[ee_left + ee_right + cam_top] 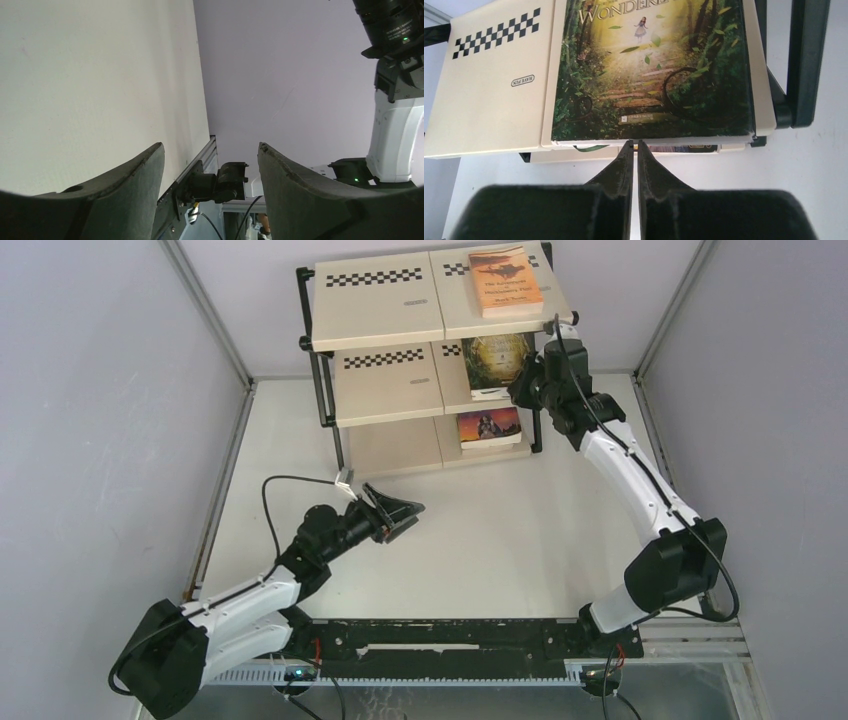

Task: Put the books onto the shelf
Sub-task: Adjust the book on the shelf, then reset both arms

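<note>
the green forest book [649, 75] lies flat on the shelf [494, 100], middle tier, just ahead of the right gripper [635, 145], whose jaws are all but closed on nothing. the orange book [505, 282] sits a tier above the hand, a third book [489, 428] below. no other book shows, so the task is likely near done. the left gripper [400, 512] gapes empty.

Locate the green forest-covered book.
In the top view, the green forest book lies flat on the shelf, middle tier, right half, below the orange book, beside the right tool.
</note>
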`<state>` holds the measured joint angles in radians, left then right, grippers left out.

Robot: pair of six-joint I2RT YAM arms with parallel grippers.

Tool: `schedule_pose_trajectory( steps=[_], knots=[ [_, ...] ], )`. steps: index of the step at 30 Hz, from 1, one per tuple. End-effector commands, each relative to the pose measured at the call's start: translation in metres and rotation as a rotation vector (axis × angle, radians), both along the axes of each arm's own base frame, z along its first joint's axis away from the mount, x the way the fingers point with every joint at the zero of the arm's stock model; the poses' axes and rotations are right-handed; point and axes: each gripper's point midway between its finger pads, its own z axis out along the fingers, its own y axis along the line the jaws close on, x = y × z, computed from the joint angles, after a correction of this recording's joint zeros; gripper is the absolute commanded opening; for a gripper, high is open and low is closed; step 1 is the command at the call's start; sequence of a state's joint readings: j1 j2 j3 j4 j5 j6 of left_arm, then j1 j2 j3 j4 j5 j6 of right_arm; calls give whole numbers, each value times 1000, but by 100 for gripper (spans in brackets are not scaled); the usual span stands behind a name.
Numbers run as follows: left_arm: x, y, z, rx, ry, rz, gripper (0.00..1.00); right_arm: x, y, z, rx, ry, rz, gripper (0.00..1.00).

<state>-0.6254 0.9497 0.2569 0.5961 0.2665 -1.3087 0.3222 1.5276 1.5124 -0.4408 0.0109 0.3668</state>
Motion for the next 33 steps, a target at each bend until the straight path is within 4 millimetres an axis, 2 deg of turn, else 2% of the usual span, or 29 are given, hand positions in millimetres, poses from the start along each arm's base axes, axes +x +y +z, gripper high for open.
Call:
schedule_pose_trajectory(
  steps=[1,4,7,12,13,17,21,24,29,33],
  knots=[
    [10,-3,39,7,-114,2,74,-19,-12,27,-34,-69,-14,18],
    [19,13,20,226,-106,69,80,-41,-24,21,-51,-73,-13,32],
    [30,51,3,447,-85,217,84,-62,-38,10,-79,-64,-39,42],
    [40,113,9,661,-65,470,87,-90,-67,-14,-102,-23,-111,48],
    [41,126,12,700,-61,524,87,-94,-74,-17,-106,-20,-137,52],
    [39,170,21,804,-85,698,87,-110,-100,-28,-122,11,-233,64],
    [35,209,24,922,-118,842,87,-125,-119,-43,-132,47,-300,68],
    [33,222,23,977,-161,889,87,-135,-127,-50,-115,50,-330,69],
    [31,233,21,1038,-207,911,87,-144,-141,-54,-108,21,-377,73],
    [30,235,17,1068,-223,902,87,-149,-148,-52,-118,-14,-400,70]
  ],
)
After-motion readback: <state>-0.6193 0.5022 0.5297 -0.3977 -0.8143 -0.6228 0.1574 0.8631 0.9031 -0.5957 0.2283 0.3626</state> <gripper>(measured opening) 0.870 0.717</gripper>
